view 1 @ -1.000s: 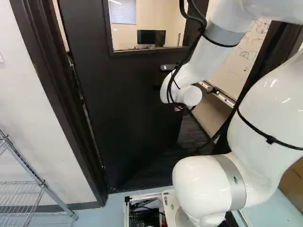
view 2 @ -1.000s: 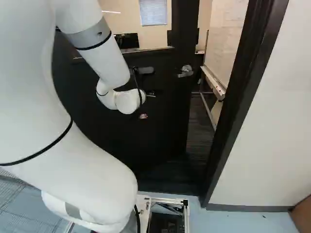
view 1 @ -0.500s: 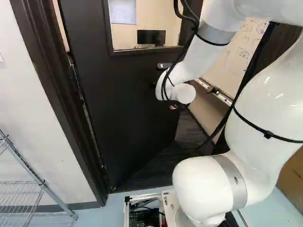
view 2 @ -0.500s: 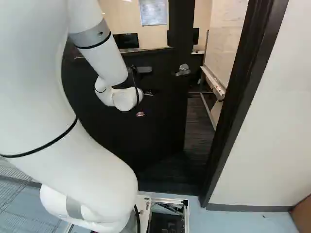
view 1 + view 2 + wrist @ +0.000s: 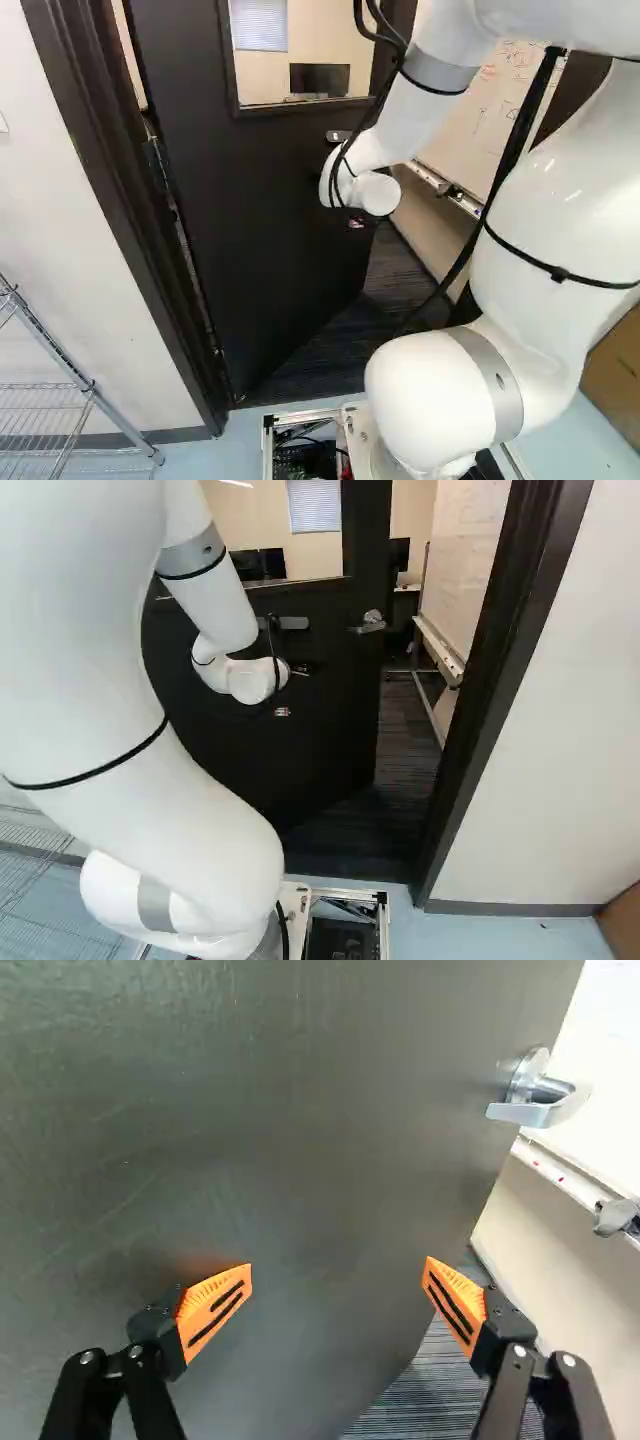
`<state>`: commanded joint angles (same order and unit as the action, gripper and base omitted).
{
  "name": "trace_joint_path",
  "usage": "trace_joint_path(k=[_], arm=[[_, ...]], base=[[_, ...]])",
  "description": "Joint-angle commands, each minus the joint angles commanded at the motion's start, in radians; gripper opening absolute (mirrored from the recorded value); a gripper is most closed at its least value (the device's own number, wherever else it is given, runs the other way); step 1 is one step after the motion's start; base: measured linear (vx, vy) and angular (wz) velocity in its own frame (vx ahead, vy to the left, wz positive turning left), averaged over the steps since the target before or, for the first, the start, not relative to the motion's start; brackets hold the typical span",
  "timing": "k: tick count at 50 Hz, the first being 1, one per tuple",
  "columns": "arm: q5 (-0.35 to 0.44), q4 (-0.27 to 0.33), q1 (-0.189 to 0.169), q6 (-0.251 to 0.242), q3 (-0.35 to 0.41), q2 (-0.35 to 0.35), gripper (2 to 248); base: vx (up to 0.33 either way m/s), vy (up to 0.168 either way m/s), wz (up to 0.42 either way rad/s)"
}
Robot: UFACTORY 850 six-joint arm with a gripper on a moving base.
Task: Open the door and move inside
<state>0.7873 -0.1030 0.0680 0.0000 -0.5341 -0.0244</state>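
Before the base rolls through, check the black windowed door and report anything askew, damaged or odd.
Nothing stands out. The black windowed door stands partly open, as the task would have it; its silver lever handle looks whole, and the black gripper with orange pads faces the door with fingers apart.

Light blue floor [image 5: 500,936] is met by dark striped carpet [image 5: 403,740]. Wire rack [image 5: 88,386] is stood on the blue, left of left base view; brown box [image 5: 612,375], right. Whiteboard stand [image 5: 430,708] is carried by carpet.
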Motion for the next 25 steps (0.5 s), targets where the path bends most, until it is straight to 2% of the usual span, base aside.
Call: trace_joint_path(k=[25], arm=[[0.000,-0.092,0.053,0.000,-0.048,-0.046,247]], base=[[0.000,0.000,0.000]])
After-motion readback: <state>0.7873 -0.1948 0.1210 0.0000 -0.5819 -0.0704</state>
